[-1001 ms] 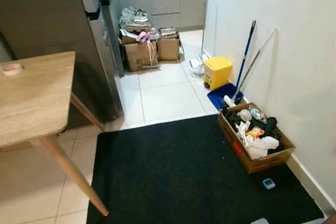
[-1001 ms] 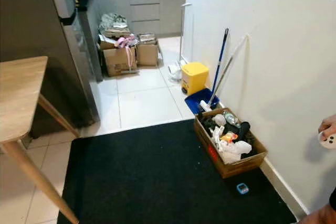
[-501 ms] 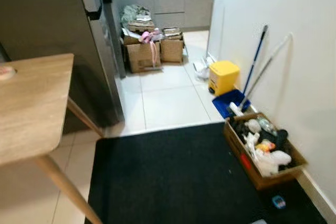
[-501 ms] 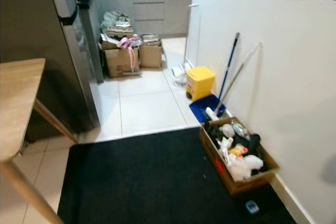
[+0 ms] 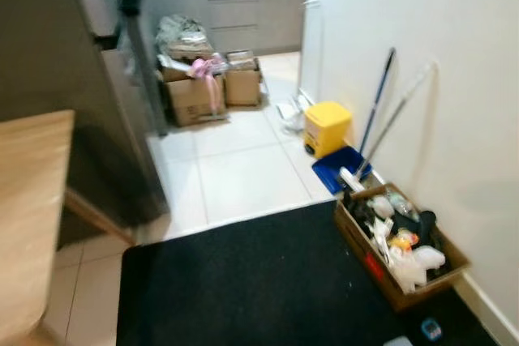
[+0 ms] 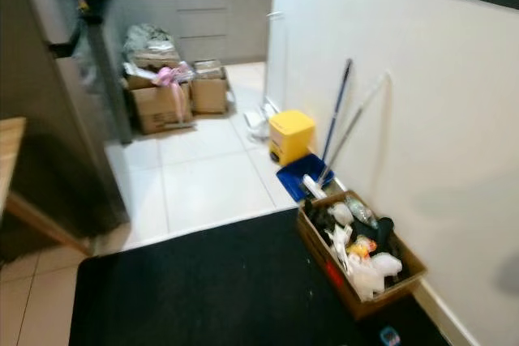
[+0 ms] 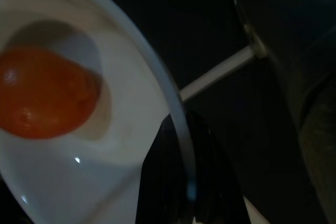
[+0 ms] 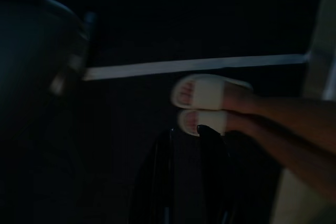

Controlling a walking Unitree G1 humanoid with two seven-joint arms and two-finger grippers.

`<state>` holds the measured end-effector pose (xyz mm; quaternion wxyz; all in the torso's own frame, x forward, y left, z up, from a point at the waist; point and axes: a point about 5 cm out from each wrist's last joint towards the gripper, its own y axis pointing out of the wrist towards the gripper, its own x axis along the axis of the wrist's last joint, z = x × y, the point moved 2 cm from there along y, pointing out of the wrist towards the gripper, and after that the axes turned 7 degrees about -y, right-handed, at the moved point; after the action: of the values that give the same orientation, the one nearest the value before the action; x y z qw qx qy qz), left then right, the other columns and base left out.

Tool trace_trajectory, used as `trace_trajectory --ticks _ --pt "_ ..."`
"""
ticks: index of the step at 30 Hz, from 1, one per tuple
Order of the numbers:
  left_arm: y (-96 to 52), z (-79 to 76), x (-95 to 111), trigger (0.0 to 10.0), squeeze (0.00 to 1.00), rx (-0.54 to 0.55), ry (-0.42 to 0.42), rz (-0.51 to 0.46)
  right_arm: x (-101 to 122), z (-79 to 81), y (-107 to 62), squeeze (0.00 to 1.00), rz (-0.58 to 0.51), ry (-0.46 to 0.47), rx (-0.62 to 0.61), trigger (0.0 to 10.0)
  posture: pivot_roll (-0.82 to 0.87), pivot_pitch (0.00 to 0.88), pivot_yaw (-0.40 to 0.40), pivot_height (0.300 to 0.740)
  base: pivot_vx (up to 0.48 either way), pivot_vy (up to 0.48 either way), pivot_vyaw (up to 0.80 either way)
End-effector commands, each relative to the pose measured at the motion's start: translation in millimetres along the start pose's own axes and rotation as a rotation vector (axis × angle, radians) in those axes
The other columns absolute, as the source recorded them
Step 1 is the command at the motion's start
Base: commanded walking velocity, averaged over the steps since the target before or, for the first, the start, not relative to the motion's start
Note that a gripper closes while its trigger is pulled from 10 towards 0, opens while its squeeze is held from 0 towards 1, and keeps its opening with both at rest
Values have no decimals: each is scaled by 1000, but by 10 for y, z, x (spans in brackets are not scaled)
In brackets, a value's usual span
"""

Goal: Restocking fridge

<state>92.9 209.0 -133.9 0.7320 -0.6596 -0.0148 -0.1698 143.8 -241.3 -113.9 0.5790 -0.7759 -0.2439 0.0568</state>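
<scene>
Your left gripper (image 7: 181,192) fingers clamp the white bowl (image 7: 131,129) rim, orange fruit (image 7: 44,90) inside; right fingers' state unclear. Next, approach the fridge (image 5: 73,95).

No legible text, label or sign anywhere

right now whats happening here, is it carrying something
The robot is on a black mat facing a tiled passage toward the kitchen, with the grey fridge ahead on its left. Its left gripper grips the rim of a white bowl holding an orange fruit. The right gripper hangs idle over the mat, near a person's feet in white slippers. A cardboard box of clutter sits by the wall.
</scene>
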Motion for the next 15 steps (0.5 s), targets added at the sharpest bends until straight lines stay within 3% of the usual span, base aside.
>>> trace_trajectory --ticks 1,15 --pt "7 -33 154 10000 0 -9 -10 -59 159 -17 -3 0 -46 -4 -12 10000 -60 0 21 740 364 0 0" --pt "7 -29 168 10000 0 -11 -6 -62 166 -5 -3 0 -58 17 -3 10000 -56 0 25 740 365 0 0"
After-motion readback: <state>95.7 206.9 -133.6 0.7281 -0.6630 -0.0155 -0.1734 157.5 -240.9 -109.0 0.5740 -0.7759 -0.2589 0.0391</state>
